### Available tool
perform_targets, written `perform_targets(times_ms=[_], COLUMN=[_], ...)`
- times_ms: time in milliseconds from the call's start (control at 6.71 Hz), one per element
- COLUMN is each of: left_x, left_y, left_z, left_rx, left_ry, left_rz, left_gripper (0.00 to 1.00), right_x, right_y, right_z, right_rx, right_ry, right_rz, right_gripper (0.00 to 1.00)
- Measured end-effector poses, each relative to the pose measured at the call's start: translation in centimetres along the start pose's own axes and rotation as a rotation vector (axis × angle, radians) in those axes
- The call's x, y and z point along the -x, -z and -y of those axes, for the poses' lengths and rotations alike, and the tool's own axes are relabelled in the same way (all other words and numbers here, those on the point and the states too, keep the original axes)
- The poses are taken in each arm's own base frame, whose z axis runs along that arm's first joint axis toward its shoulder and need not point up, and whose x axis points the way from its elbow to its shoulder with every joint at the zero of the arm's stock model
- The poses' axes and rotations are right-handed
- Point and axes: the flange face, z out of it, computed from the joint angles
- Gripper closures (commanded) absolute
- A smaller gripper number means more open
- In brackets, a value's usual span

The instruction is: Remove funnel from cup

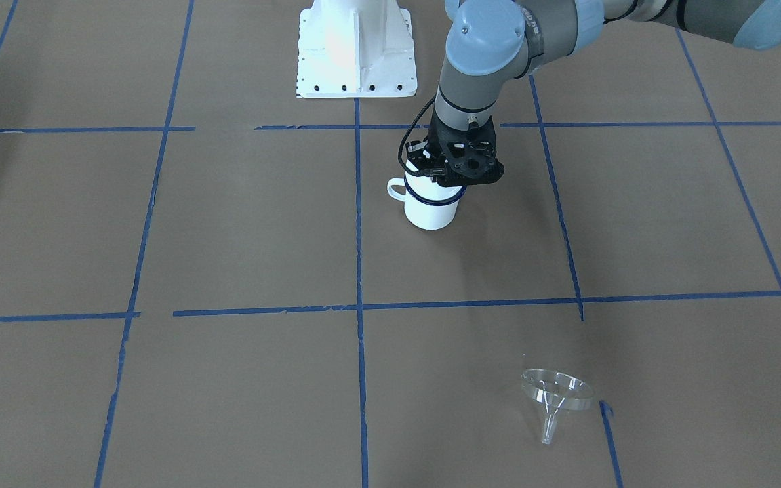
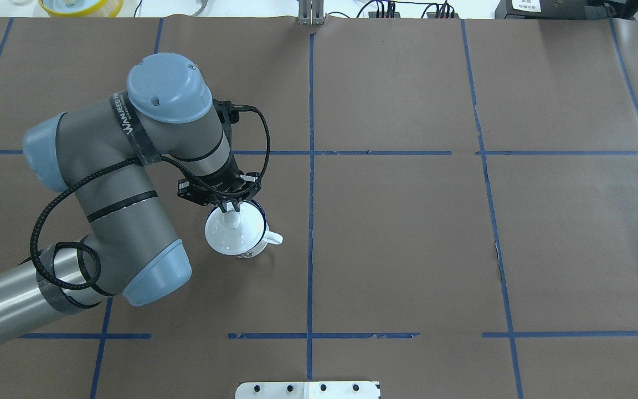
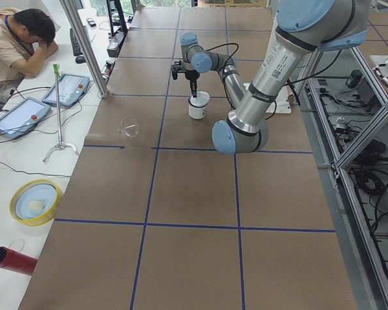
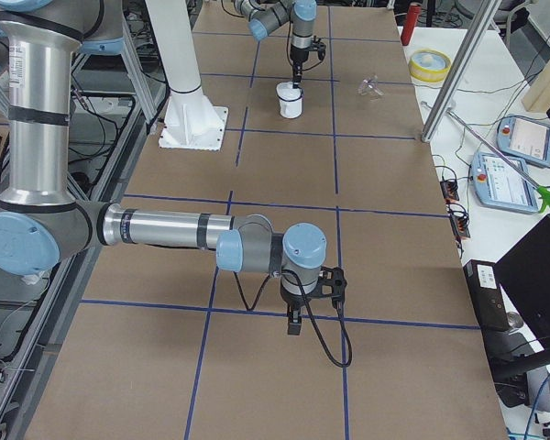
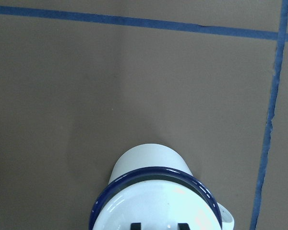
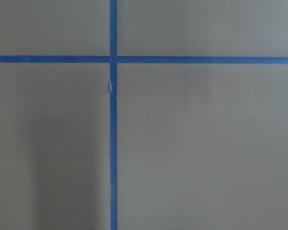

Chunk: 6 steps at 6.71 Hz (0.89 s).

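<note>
The white enamel cup (image 1: pixel 431 207) with a dark blue rim stands upright on the brown table, its handle toward the right arm's side. A white domed lid (image 2: pixel 224 234) with a knob sits in its mouth. My left gripper (image 2: pixel 232 211) points straight down over the cup, its fingers (image 5: pixel 134 225) closed on either side of the knob. The clear funnel (image 1: pixel 556 396) lies apart on the table near the operators' edge, and shows in the exterior left view (image 3: pixel 129 126). My right gripper (image 4: pixel 293 321) hangs over bare table far from the cup; it is open.
The white robot base (image 1: pixel 356 47) stands behind the cup. Blue tape lines (image 1: pixel 359 271) grid the brown paper. A seated operator (image 3: pixel 19 45), teach pendants and a yellow bowl (image 3: pixel 35 201) are on the side bench past the table's far edge.
</note>
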Motion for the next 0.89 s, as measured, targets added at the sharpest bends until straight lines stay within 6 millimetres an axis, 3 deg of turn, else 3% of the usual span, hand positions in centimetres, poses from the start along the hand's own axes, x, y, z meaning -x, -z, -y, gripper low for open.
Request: perform_targets(times_ms=[298, 596, 745, 894], left_x=[0.3, 2.4, 5.6, 10.4], left_y=[0.8, 3.6, 5.7, 7.7], left_z=[0.4, 2.7, 4.7, 7.4], left_rx=[-0.015, -0.065, -0.105, -0.142], left_ry=[0.003, -0.032, -0.102, -0.19], left_rz=[-0.007, -0.021, -0.016, 0.007], left_gripper=[0.0, 0.0, 0.0, 0.0], right_x=[0.0, 0.0, 0.0, 0.0], right_y=[0.0, 0.0, 0.0, 0.0], right_z=[0.0, 0.0, 0.0, 0.0], right_rx=[0.0, 0.0, 0.0, 0.0], right_ry=[0.0, 0.0, 0.0, 0.0], right_rz=[0.0, 0.0, 0.0, 0.0], right_gripper=[0.0, 0.0, 0.0, 0.0])
